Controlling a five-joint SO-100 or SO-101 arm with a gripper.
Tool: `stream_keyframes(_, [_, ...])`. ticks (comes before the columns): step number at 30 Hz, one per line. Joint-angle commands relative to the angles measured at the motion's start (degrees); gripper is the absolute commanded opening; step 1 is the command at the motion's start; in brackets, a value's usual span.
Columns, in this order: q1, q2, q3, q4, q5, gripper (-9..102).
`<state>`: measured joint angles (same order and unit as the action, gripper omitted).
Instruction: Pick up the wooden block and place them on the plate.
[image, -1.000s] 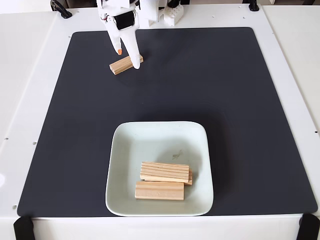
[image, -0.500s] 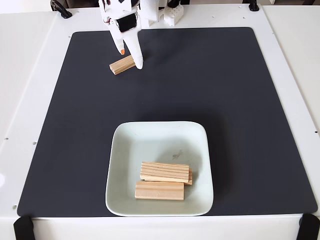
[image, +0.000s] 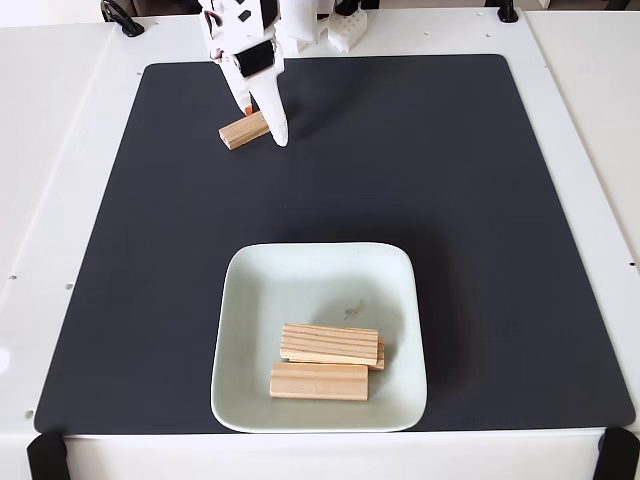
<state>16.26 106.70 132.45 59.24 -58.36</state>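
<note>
Gripper (image: 262, 122) is reaching down at the far edge of the black mat (image: 480, 220), white fingers straddling the right end of a lone wooden block (image: 243, 131); we are seeing the jaws wide apart, and they are not pinching it. That block is lying flat on the mat, well beyond the plate (image: 250, 330). Inside the plate, toward its near side, we are counting a stack of blocks (image: 330, 343) and another block (image: 318, 381) touching it.

text: none legible | labels: none | brands: none | numbers: none
</note>
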Motion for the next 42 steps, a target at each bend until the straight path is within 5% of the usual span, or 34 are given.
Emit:
stream_keyframes(1, [0.3,-0.1,-0.2,-2.9,-0.4,38])
stream_keyframes(27, [-1.0,-0.3,0.0,-2.8,0.1,38])
stream_keyframes(30, [-1.0,-0.3,0.0,-2.8,0.2,27])
stream_keyframes(34, [-1.0,-0.3,0.7,-3.4,0.3,0])
stream_keyframes(42, [-0.5,-0.2,2.2,-3.5,0.3,0])
